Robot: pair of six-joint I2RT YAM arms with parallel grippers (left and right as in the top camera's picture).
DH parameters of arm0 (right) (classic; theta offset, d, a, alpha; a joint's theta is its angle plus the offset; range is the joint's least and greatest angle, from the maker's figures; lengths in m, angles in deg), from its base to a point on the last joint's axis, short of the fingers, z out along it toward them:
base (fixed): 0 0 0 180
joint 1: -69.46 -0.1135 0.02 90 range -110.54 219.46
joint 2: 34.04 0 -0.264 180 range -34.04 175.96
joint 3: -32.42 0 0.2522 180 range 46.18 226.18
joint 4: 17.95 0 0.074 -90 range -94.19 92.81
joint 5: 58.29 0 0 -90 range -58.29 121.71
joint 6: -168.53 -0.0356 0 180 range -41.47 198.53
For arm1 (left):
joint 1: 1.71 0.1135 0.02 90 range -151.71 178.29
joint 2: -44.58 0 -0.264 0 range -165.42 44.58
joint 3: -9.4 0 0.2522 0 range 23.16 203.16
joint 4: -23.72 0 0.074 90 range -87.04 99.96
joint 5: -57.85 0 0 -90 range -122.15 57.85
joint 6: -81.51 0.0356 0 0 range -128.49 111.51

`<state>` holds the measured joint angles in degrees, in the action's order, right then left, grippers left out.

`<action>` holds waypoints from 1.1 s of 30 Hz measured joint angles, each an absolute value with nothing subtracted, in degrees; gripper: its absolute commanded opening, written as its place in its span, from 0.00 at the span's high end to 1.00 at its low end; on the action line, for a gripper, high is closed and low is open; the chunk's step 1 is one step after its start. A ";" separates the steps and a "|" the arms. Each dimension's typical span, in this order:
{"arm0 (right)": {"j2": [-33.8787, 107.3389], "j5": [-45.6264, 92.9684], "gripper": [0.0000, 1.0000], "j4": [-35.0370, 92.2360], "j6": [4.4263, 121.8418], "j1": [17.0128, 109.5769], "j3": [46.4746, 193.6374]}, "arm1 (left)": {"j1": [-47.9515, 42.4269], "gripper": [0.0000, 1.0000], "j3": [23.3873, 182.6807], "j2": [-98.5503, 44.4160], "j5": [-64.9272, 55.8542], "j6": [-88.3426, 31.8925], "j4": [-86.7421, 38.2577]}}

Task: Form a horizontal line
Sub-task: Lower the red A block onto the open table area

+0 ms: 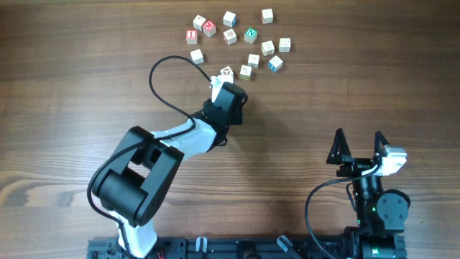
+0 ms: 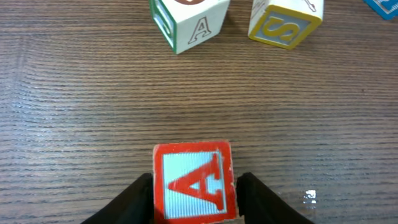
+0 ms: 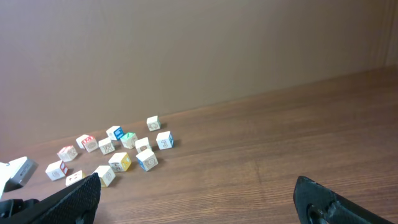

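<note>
My left gripper [image 2: 196, 200] is shut on a cube with a red letter A [image 2: 194, 180] that sits low on the table. In the overhead view this cube [image 1: 226, 72] lies at the tip of the left gripper [image 1: 219, 81], at the lower edge of the scattered cubes. A white cube with a thin A [image 2: 189, 22] and a yellow-edged S cube [image 2: 286, 22] stand just beyond it. No straight row of three cubes shows in any view. My right gripper [image 1: 359, 138] is open and empty at the right front; its jaws [image 3: 196, 186] are spread wide.
Several loose letter cubes [image 1: 237, 36] lie scattered at the back middle of the wooden table; they also show in the right wrist view [image 3: 118, 152]. The left arm's black cable [image 1: 162, 68] loops out to the left of the gripper.
</note>
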<state>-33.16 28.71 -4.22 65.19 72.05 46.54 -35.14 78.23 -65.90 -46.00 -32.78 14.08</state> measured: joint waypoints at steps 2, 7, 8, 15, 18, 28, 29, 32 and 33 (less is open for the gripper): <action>-33.16 28.73 0.00 -4.22 65.19 72.05 46.54 | -35.34 0.55 78.23 -65.92 -46.00 -32.78 14.11; -33.16 28.73 0.00 -4.22 65.19 72.05 46.54 | -35.47 0.55 78.23 -65.92 -46.00 -32.78 14.13; -33.16 28.73 0.00 -4.22 65.19 72.05 46.54 | -35.47 0.55 78.23 -65.92 -46.00 -32.78 14.13; -33.16 28.73 0.00 -4.22 65.19 72.05 46.54 | -35.47 0.52 78.23 -66.01 -46.00 -32.78 14.32; -33.16 28.71 0.00 -4.22 65.19 72.05 46.54 | -35.47 0.52 78.23 -66.01 -46.04 -32.78 14.30; -33.16 28.71 0.00 -4.22 65.19 72.05 46.54 | -35.47 0.55 78.23 -66.01 -46.52 -32.78 14.19; -33.16 28.71 0.00 -4.22 65.19 72.05 46.54 | -35.47 0.56 78.23 -66.03 -46.63 -32.78 14.15; -33.16 28.71 0.00 -4.22 65.19 72.05 46.54 | -35.47 0.56 78.23 -66.03 -46.94 -32.78 14.06; -33.16 28.73 0.00 -4.22 65.19 72.05 46.54 | -35.47 0.57 78.23 -66.05 -46.96 -32.78 14.06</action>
<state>-33.16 28.73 -4.22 65.19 72.05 46.54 -35.47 78.23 -66.05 -46.96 -32.78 14.06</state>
